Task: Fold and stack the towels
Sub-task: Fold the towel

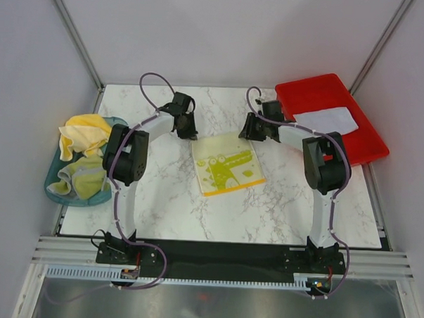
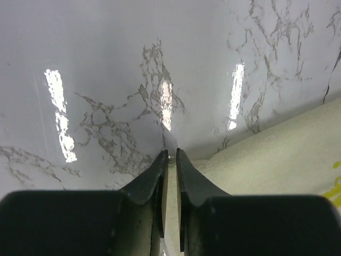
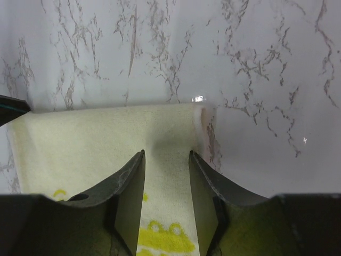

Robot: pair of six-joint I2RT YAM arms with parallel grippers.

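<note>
A pale yellow towel (image 1: 227, 164) with a green crocodile print lies flat in the middle of the marble table. My left gripper (image 1: 187, 130) is at its far left corner. In the left wrist view the gripper (image 2: 171, 153) is shut, with the towel (image 2: 277, 154) edge pinched between the fingers. My right gripper (image 1: 252, 129) is at the far right corner. In the right wrist view it (image 3: 167, 153) is open, with its fingers straddling the towel (image 3: 96, 138) just inside the corner. A folded white towel (image 1: 327, 122) lies in the red tray (image 1: 364, 148).
A teal basket (image 1: 56, 187) at the left edge holds a crumpled yellow towel (image 1: 86, 129) and a green one (image 1: 88, 178). The red tray sits at the back right corner. White walls enclose the table on three sides.
</note>
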